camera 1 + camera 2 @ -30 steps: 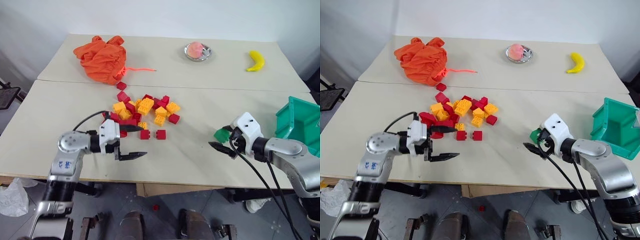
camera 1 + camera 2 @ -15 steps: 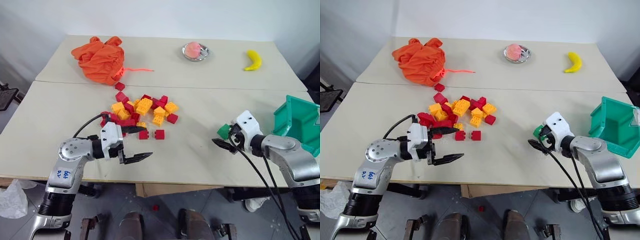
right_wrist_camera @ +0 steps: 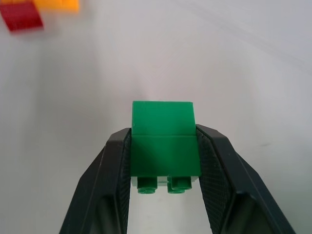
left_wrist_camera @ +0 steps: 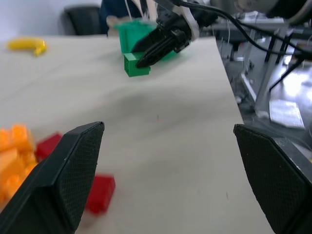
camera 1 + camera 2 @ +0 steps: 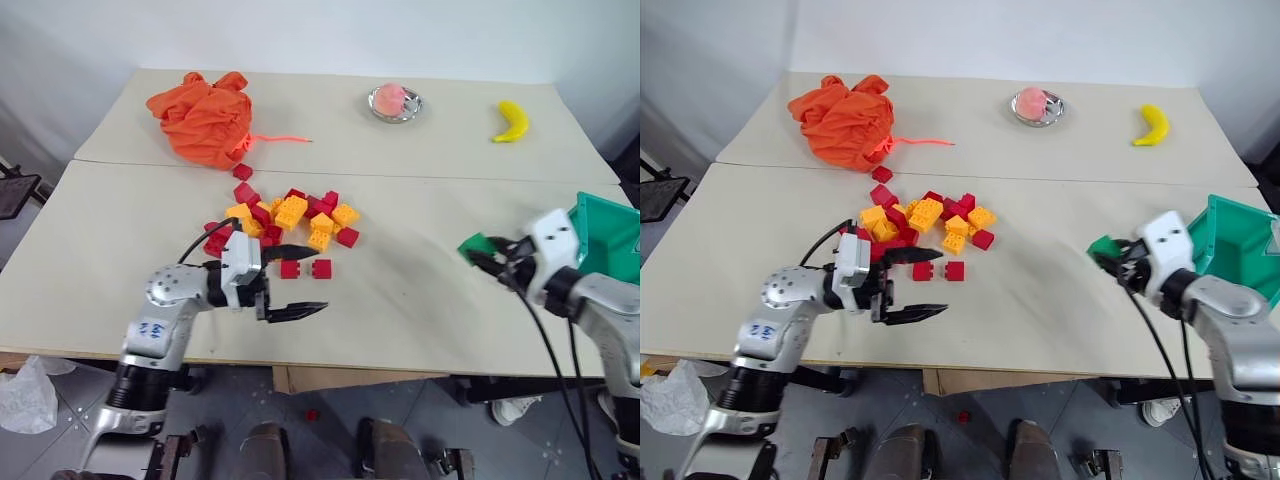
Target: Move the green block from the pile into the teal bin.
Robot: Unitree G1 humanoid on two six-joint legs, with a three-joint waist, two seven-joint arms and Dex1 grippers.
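Observation:
The green block (image 5: 476, 245) hangs above the table, pinched between the two black fingers of my right gripper (image 3: 164, 151), just left of the teal bin (image 5: 612, 236) at the table's right edge. My right gripper (image 5: 488, 254) is shut on the block. The pile (image 5: 285, 222) of red and yellow bricks lies mid-table. My left gripper (image 5: 298, 278) stands open just in front of the pile, pointing right, with nothing between its fingers (image 4: 63, 175). The left wrist view shows the green block (image 4: 136, 64) in the other gripper, in front of the bin.
An orange cloth bundle (image 5: 203, 115) sits at the back left, a small metal dish (image 5: 394, 103) with a pink thing at the back middle, a banana (image 5: 511, 122) at the back right. A lone red brick (image 5: 243, 171) lies beyond the pile.
My right gripper has carried the green block to the right and a little up, closer to the teal bin. My left gripper has shifted right, still open.

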